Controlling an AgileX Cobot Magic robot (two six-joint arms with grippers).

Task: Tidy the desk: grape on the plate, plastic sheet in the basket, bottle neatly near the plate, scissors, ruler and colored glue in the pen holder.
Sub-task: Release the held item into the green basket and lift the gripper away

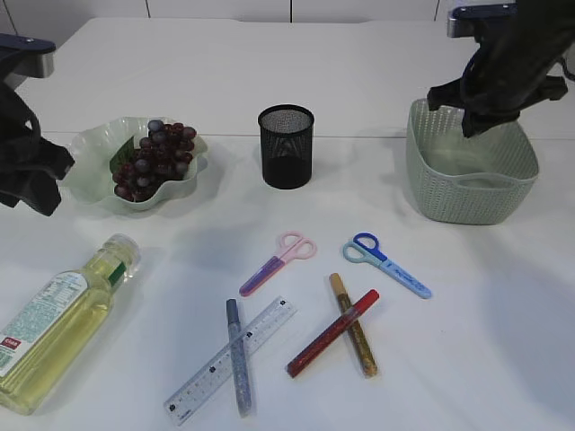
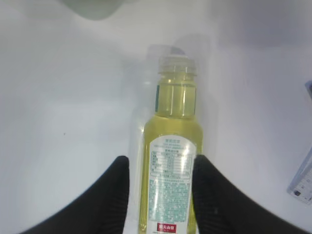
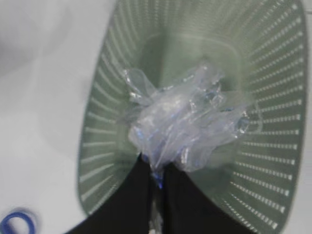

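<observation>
The left arm sits at the near left edge in the exterior view, and its gripper [image 2: 161,195] points down with the two black fingers [image 2: 114,195] spread apart, well above the table; the bottle [image 2: 170,165] lies on the table below and ahead of them, not held. The right arm reaches in from the upper right, its gripper [image 3: 157,178] hanging wrist-up over the basket [image 3: 273,161]. Its fingers stand nearly together, pinching the lower edge of the crumpled plastic sheet [image 3: 185,126] just ahead of the tips.
</observation>
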